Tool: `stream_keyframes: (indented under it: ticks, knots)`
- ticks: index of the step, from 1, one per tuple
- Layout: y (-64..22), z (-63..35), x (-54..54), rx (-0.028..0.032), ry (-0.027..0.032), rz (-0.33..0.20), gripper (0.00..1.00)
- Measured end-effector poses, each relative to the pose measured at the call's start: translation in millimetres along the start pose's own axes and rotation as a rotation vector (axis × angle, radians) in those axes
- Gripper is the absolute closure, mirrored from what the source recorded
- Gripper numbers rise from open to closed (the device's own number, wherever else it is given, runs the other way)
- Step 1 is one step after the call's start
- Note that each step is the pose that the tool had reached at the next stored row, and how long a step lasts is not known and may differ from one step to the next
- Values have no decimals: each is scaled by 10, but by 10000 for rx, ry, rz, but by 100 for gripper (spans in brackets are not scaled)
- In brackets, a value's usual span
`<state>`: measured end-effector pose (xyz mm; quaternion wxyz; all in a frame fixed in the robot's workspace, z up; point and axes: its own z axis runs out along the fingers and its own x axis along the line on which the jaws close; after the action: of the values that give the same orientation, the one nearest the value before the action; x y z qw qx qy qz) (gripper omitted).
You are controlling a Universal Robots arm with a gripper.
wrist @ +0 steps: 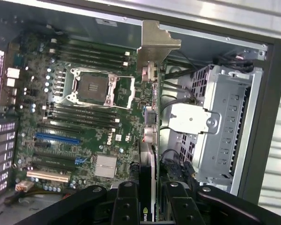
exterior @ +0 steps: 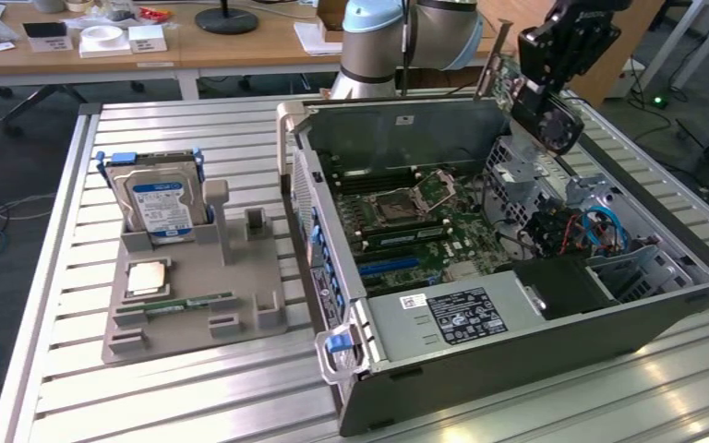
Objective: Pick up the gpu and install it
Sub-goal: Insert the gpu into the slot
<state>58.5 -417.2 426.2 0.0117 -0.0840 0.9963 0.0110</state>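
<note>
Since the gpu hangs in the gripper above the open computer case, the pick-up looks done and the work stands in the approach part of the install, with nothing seated yet. The gripper is closed on the card, pinching the thin board edge-on, and the silvery bracket is at the end away from the grip. In the exterior view the card hangs tilted over the case's far corner, on that view's right, well apart from the motherboard below. Seating it would, I judge, call for squaring the card's lower edge with one of the long slots and its bracket with the case wall. The arm rises at the far edge of the table, wrist bent down towards the case.
</note>
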Motion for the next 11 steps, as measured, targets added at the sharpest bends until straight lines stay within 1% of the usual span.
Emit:
stream_keyframes:
  ticks: [11]
  knots:
    - [0,2,0,-50,40,-1989,74]
